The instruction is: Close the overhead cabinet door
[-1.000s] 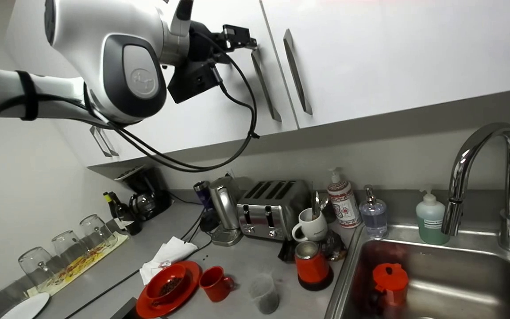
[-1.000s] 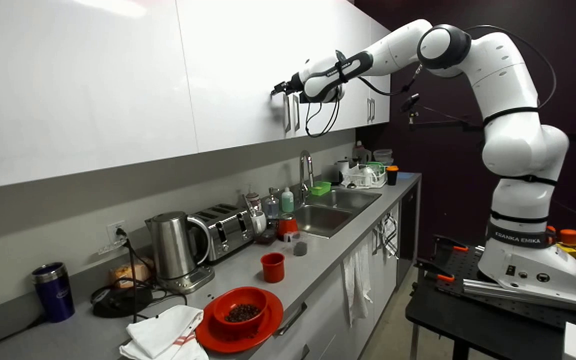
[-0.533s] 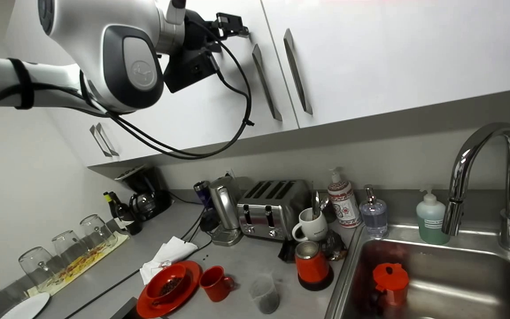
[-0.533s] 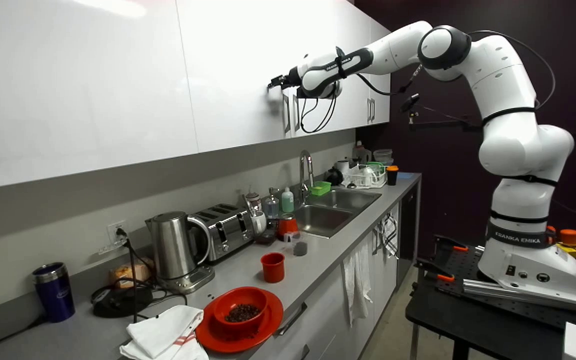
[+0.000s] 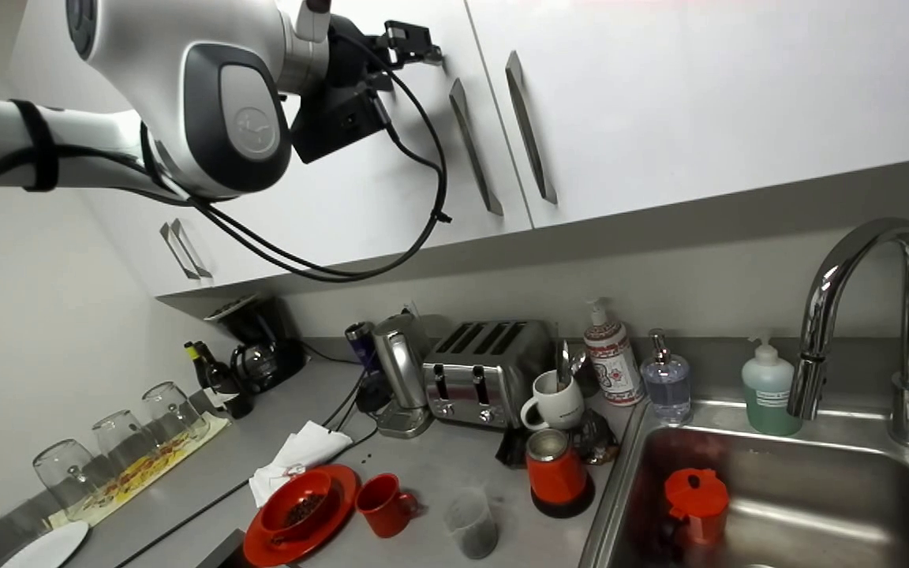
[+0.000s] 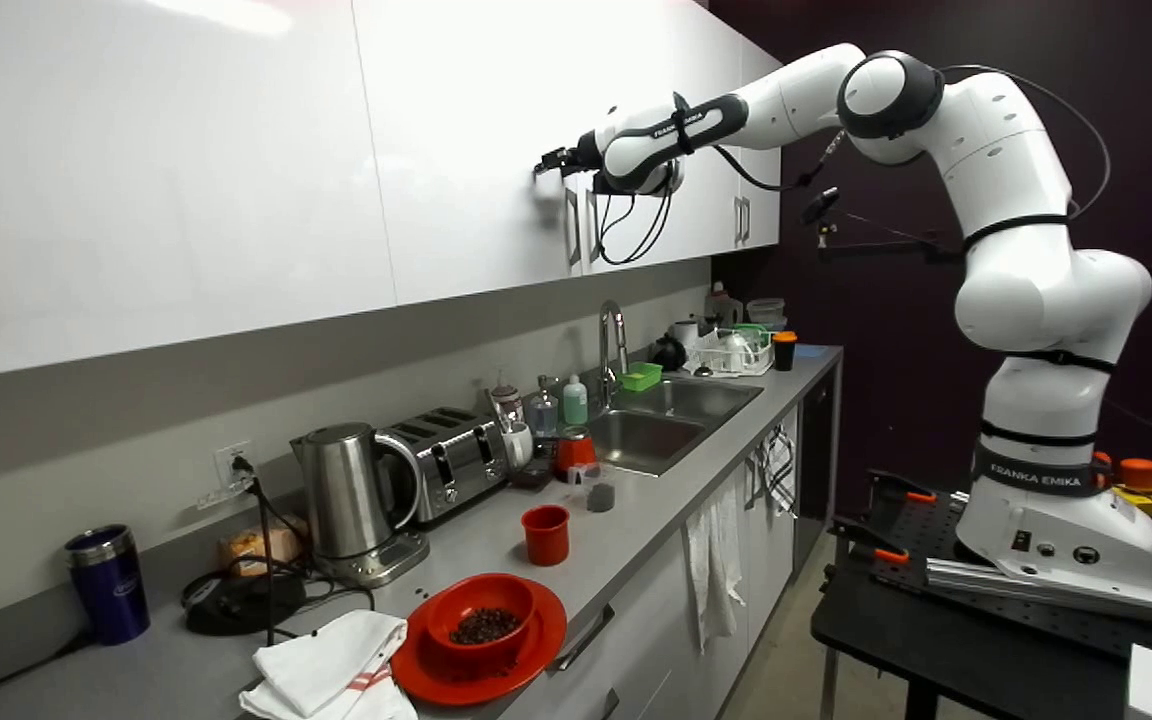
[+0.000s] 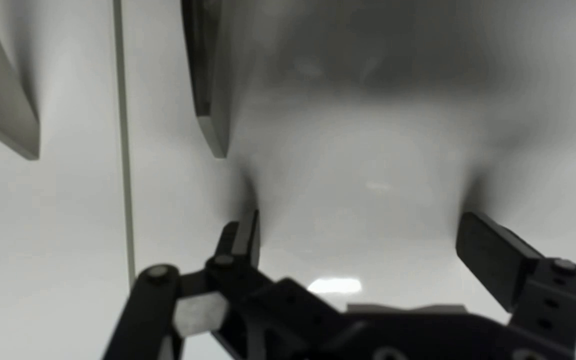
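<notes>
The overhead cabinet door [image 5: 407, 173] is a glossy white panel with a slim metal bar handle [image 5: 473, 146] near its edge by the seam. It looks shut, about flush with the matching white door [image 5: 707, 95]. The door also shows in an exterior view [image 6: 466, 200] and fills much of the wrist view [image 7: 358, 165]. My gripper [image 7: 360, 215] is open and empty, its fingers [image 7: 493, 255] wide apart facing the panel. I cannot tell whether the fingertips touch it. In both exterior views the gripper [image 6: 542, 166] is close to the door, above the handle's upper end.
The matching door's handle [image 5: 529, 130] stands across the seam. Cables [image 5: 344, 276] hang in a loop under the wrist. Below are a toaster [image 5: 490, 375], a kettle [image 6: 341, 490], a red bowl [image 6: 481, 620], a red mug [image 6: 546, 535] and the sink [image 5: 802, 481] with its tall faucet [image 5: 809, 331].
My gripper has moved up and a little away from the handle along the door, so the handle's upper end now shows. In the last half second it has barely moved. The door looks nearly unchanged.
</notes>
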Action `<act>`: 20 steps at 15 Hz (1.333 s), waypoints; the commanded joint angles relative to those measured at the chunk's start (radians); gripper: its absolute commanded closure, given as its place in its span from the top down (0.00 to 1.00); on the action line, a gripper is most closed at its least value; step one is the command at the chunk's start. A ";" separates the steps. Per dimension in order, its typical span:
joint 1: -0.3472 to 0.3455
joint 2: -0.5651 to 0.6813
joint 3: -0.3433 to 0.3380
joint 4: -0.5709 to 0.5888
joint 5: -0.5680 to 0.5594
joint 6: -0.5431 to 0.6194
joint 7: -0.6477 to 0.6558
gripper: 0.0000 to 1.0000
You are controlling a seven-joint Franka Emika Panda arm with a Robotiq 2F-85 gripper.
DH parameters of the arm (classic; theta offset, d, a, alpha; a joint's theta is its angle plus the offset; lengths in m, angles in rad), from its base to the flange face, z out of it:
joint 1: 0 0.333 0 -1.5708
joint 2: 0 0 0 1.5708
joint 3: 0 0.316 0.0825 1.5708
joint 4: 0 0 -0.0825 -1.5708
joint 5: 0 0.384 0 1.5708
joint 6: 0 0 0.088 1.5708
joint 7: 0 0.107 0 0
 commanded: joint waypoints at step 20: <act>-0.176 -0.090 0.212 -0.219 -0.001 0.119 -0.026 1.00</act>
